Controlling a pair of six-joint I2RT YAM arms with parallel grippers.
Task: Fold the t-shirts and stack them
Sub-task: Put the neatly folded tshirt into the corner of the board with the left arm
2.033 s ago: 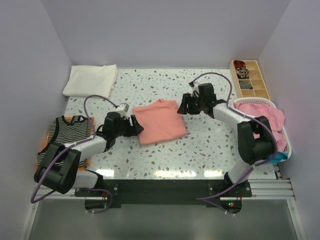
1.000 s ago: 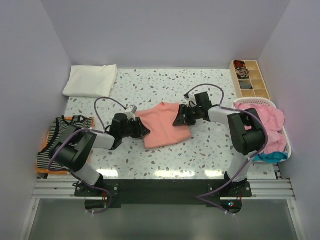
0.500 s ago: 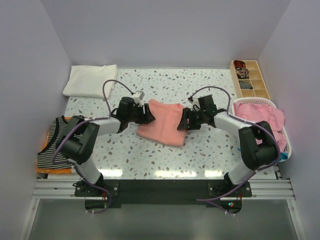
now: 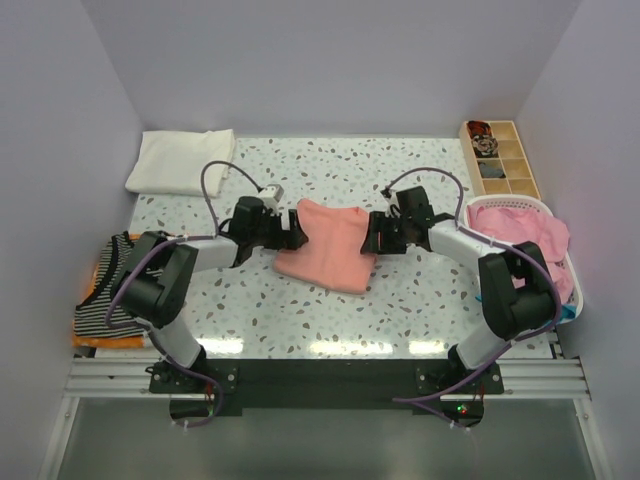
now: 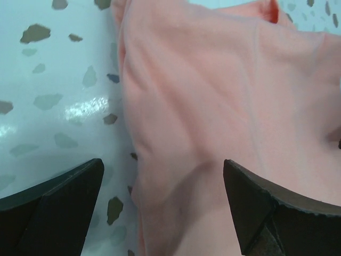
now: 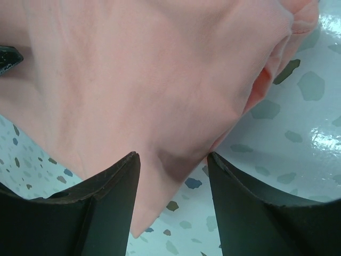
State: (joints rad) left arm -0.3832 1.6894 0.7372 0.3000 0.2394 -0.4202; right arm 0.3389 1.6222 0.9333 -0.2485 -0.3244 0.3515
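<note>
A salmon-pink t-shirt (image 4: 328, 248) lies folded in the middle of the table. My left gripper (image 4: 296, 238) is at its left edge and my right gripper (image 4: 372, 240) at its right edge. In the left wrist view the shirt (image 5: 213, 106) lies between the wide-open fingers (image 5: 53, 208) of my left gripper (image 5: 162, 178). In the right wrist view the shirt's lower right corner (image 6: 149, 96) lies between the open fingers (image 6: 96, 208) of my right gripper (image 6: 173, 160). A black-and-white striped shirt (image 4: 125, 275) lies at the left edge. A white folded shirt (image 4: 182, 160) lies at the back left.
A white basket (image 4: 515, 203) at the right edge holds pink cloth (image 4: 540, 240) and teal cloth (image 4: 548, 315). A wooden compartment box (image 4: 500, 158) stands at the back right. The striped shirt rests on something orange (image 4: 90, 340).
Both grippers came in to the pink shirt's sides, and the shirt stayed in about the same place. In the last half second my left gripper opened wider.
</note>
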